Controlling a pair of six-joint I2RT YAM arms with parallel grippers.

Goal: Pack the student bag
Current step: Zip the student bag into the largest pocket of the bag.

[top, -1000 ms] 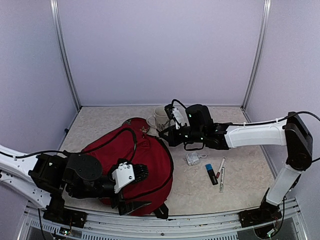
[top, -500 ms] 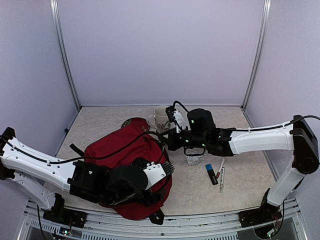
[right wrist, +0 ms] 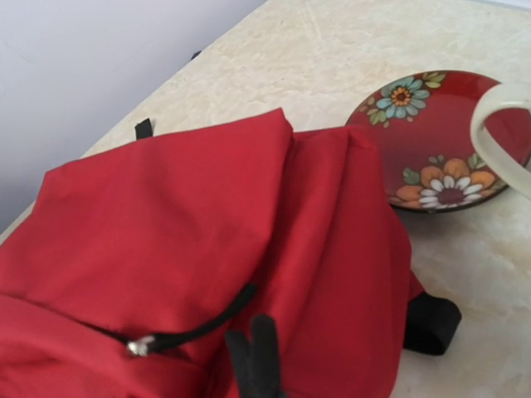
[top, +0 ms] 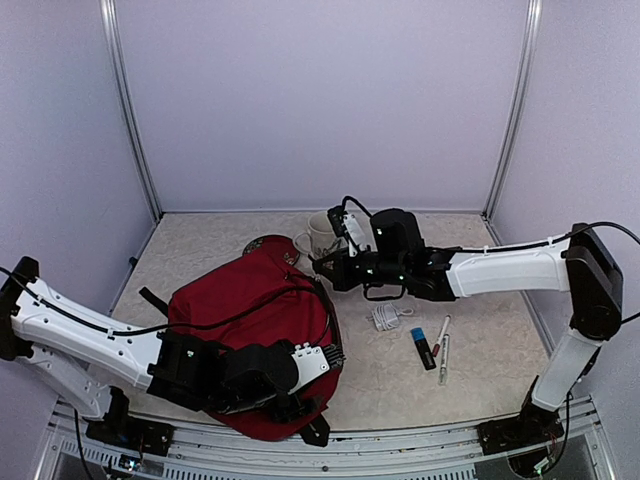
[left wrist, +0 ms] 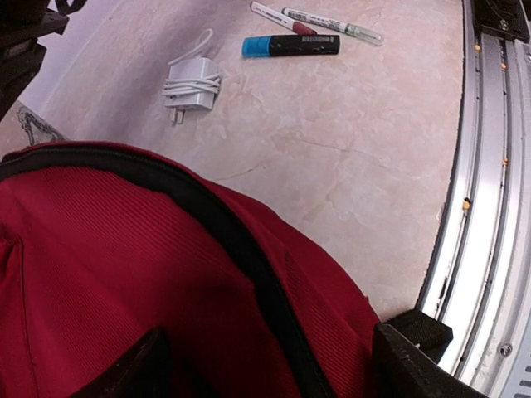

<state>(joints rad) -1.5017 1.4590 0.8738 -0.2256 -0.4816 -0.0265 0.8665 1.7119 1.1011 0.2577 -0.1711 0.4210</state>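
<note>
a dark-red student bag (top: 250, 315) lies on the table (top: 480, 240) between two arms, the left gripper (top: 332, 356) over its near edge, the right gripper (top: 323, 268) at its far corner; mug (top: 322, 236), charger (top: 388, 317) and pens (top: 441, 350) lie nearby.

- We take this for a robot lab cell: plain lilac walls (top: 320, 100) close it in on three sides.
- Aluminium posts (top: 135, 120) stand in the back corners, and an aluminium rail (left wrist: 489, 207) runs along the near edge.
- The left arm (top: 80, 335) and right arm (top: 500, 268) reach over a stone-look table (top: 480, 370).
- A bag (top: 240, 310), mug (top: 322, 235), plate (right wrist: 440, 141), charger (top: 388, 317) and markers (top: 443, 345) lie there like test props.
</note>
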